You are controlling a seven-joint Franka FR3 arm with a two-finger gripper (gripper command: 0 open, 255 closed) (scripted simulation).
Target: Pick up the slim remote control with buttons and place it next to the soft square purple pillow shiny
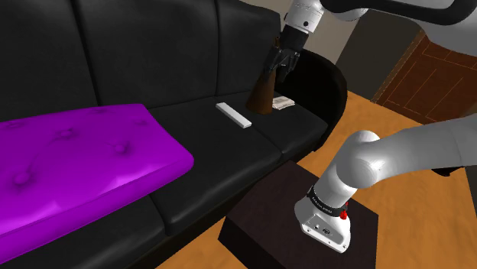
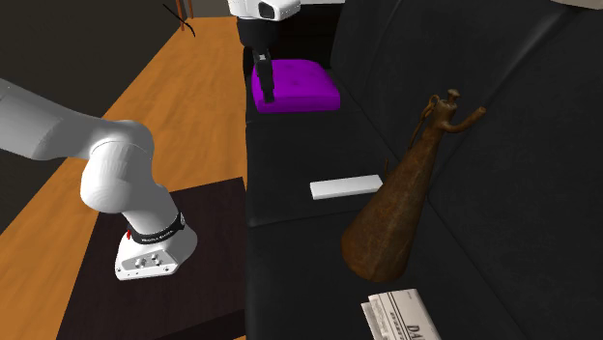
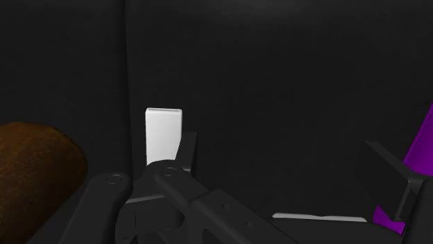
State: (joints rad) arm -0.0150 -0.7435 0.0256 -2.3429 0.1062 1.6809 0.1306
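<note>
The slim white remote (image 1: pixel 233 115) lies flat on the black sofa seat (image 1: pixel 222 153), between the big purple pillow (image 1: pixel 76 164) and a brown jug (image 1: pixel 261 95). My black gripper (image 1: pixel 281 70) hangs open in the air above the seat, over the jug's end of the sofa and well above the remote. In the second exterior view the gripper (image 2: pixel 267 85) shows in front of the pillow (image 2: pixel 298 85), with the remote (image 2: pixel 346 186) nearer the camera. In the wrist view the remote (image 3: pixel 164 135) lies just outside one finger (image 3: pixel 187 149) of the open gripper (image 3: pixel 281 147), and nothing is between the fingers.
The brown jug (image 2: pixel 406 203) stands on the seat beside the remote, with a folded newspaper (image 2: pixel 398 314) past it near the sofa arm (image 1: pixel 325 92). The dark stand (image 1: pixel 267 222) sits on the wooden floor (image 1: pixel 397 130) before the sofa.
</note>
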